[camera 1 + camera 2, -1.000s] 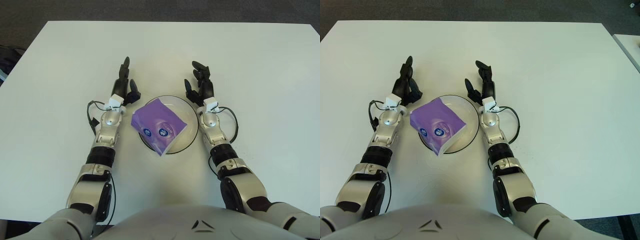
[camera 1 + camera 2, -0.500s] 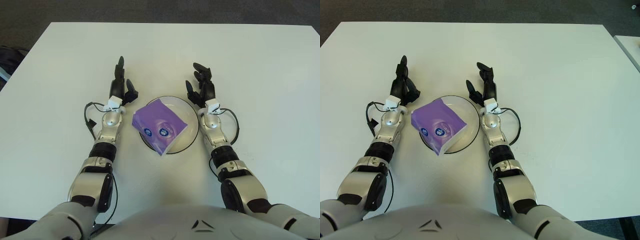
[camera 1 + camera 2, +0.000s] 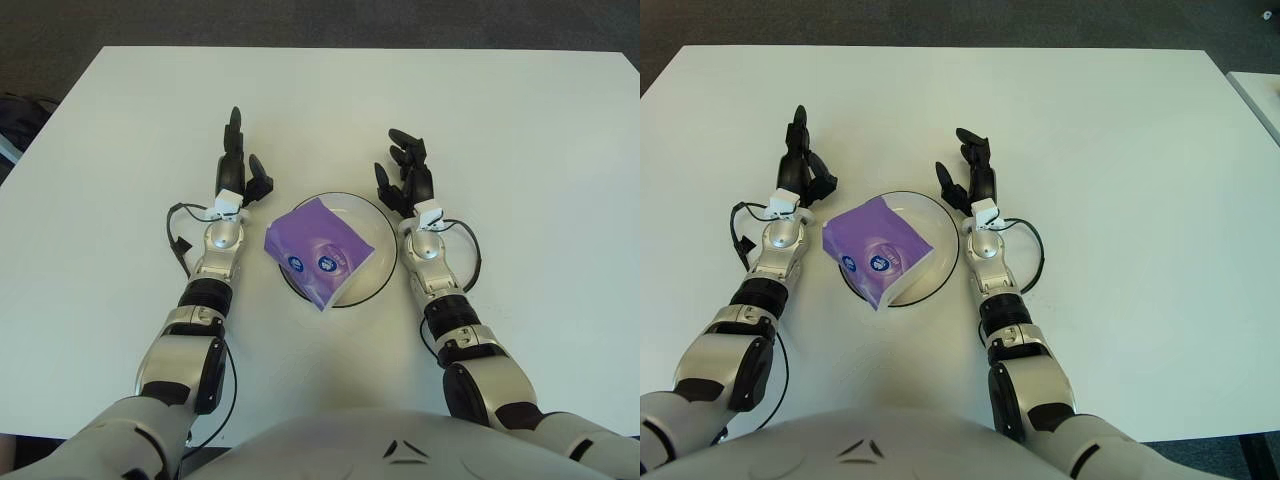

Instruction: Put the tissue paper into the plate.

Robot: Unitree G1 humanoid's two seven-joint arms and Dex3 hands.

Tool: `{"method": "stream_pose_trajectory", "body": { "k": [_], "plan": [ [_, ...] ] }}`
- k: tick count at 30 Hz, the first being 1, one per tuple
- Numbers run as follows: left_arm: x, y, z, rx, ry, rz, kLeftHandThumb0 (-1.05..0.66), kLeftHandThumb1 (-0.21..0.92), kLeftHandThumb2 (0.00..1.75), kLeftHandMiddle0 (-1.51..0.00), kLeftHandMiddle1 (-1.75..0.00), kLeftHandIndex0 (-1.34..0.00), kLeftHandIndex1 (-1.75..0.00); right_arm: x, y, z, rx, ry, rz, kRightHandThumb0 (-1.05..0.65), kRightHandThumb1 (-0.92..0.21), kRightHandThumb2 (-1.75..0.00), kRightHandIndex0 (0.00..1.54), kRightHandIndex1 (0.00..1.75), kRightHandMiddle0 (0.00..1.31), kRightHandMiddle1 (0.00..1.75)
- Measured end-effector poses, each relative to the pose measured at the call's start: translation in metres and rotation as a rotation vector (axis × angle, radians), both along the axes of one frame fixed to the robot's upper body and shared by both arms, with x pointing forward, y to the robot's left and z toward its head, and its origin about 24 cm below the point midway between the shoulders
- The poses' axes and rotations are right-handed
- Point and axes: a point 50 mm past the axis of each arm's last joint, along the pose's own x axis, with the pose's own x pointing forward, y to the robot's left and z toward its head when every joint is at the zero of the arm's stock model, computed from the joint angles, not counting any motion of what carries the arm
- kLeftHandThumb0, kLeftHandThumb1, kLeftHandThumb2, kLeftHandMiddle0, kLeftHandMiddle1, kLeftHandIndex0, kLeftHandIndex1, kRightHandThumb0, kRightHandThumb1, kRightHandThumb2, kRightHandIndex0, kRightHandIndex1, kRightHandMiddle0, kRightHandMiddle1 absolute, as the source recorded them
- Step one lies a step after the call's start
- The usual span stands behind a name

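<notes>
A purple tissue pack (image 3: 317,248) lies in the clear round plate (image 3: 381,256), its lower corner hanging over the plate's front-left rim. My left hand (image 3: 238,165) is just left of the plate, fingers spread and pointing away, holding nothing. My right hand (image 3: 406,172) is at the plate's far right edge, fingers spread, holding nothing. Both hands are apart from the pack.
The white table (image 3: 520,150) stretches around the plate. Dark floor shows beyond the far edge. A second white surface shows at the far right in the right eye view (image 3: 1260,90).
My left hand has drawn a little further left, away from the plate. My right hand has shifted slightly right. The tissue pack has not moved.
</notes>
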Motion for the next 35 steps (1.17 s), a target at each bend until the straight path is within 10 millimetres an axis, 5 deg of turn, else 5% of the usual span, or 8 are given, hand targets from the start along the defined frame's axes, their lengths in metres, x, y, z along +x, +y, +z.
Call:
{"method": "stream_pose_trajectory", "body": {
  "k": [35],
  "plan": [
    [-0.0005, -0.0009, -0.0006, 0.014, -0.010, -0.018, -0.87, 0.92, 1.09, -0.05, -0.01, 0.00, -0.09, -0.0008, -0.0102, -0.0018, 0.008, 0.006, -0.028, -0.65, -0.89, -0.47, 0.11, 0.67, 0.00, 0.88]
  ]
}}
